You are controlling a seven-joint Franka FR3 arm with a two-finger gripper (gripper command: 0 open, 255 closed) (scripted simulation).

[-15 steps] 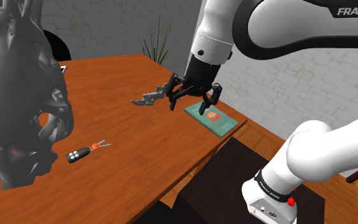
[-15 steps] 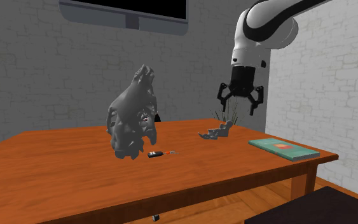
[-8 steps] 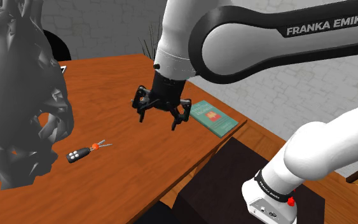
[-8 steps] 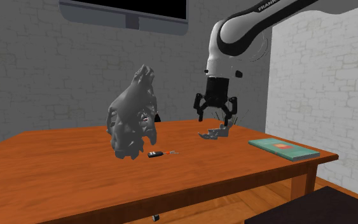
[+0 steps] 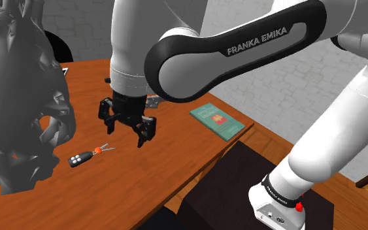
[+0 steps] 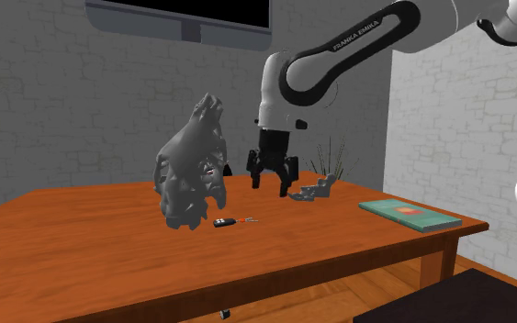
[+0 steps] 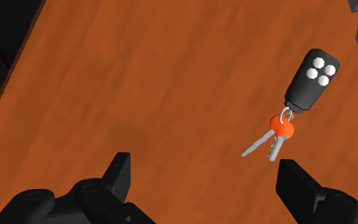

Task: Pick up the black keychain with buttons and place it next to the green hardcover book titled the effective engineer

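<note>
Wooden table (image 5: pixel 176 157) past the dark stand (image 5: pixel 234 183). Nearest the stand, green book (image 5: pixel 218 121) lies flat by the table edge. Farther out, gripper (image 5: pixel 125 134) hangs above the tabletop, jaws wide apart, nothing in them. Beyond it the keychain (image 5: pixel 81 159) lies flat, well apart from the book, keys toward the gripper, black fob at the far end. In the wrist view it sits out past one finger, not between them, with its long axis oblique to the finger line. Likely needs a sideways shift and wrist turn before descent. Grey sculpture (image 5: pixel 19 98) near the fob, brick wall (image 6: pixel 45 110) behind.
</note>
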